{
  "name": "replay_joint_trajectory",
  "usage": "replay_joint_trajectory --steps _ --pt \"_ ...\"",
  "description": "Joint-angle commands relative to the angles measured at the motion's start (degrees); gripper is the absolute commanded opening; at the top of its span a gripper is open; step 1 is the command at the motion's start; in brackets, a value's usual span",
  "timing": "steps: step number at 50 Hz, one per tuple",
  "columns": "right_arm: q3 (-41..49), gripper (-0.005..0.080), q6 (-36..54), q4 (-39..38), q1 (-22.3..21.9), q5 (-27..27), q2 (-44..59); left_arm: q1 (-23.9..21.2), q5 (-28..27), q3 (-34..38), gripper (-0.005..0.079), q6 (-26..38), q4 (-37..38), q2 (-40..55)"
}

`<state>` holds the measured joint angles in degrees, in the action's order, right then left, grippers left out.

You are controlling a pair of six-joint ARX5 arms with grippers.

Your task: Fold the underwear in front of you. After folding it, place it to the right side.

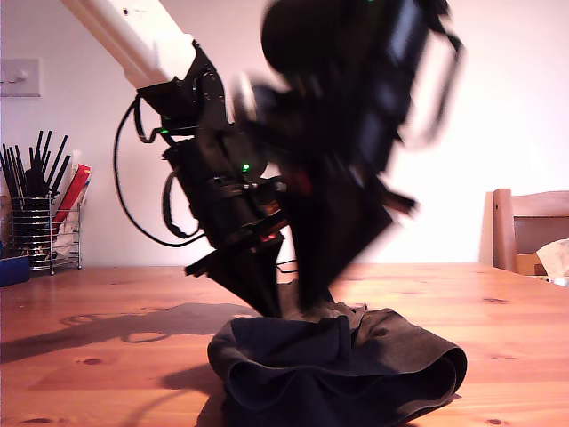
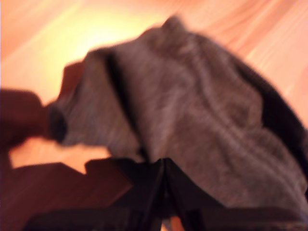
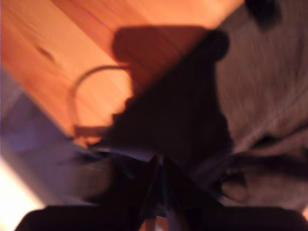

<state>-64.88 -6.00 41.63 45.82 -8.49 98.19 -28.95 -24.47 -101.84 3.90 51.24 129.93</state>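
The underwear [image 1: 356, 365] lies bunched in dark charcoal folds on the wooden table [image 1: 107, 356], near its front edge in the exterior view. Both arms reach down to the top of the pile. My first gripper [image 1: 313, 302], on the motion-blurred arm toward the exterior view's right, has its fingers together at the grey cloth's edge [image 2: 192, 110]; the tips [image 2: 162, 166] appear pinched on it. My second gripper [image 1: 267, 307], on the arm with the white link, also shows fingers together [image 3: 159, 163] against a dark fold of the underwear [image 3: 269, 96].
A wire holder of black utensils [image 1: 40, 222] and a blue item [image 1: 13, 269] stand at the exterior view's left. At its right stand a wooden chair [image 1: 529, 231] and something white [image 1: 556, 258]. A cable [image 1: 124, 196] loops off the white-linked arm.
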Motion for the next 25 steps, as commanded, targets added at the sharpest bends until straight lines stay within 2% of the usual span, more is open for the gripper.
replay_joint_trajectory --steps 1,12,25 --pt "1.62 -0.0013 -1.07 -1.77 0.11 0.79 0.98 0.35 -0.07 0.15 -0.002 0.44 0.22 2.84" --pt "5.95 -0.0013 -3.19 -6.23 -0.09 1.18 0.98 0.26 -0.24 0.15 -0.002 0.61 0.13 2.84" --pt "8.96 -0.0013 -3.5 -8.39 -0.11 1.16 0.98 0.37 -3.21 0.11 -0.002 1.18 0.15 2.45"
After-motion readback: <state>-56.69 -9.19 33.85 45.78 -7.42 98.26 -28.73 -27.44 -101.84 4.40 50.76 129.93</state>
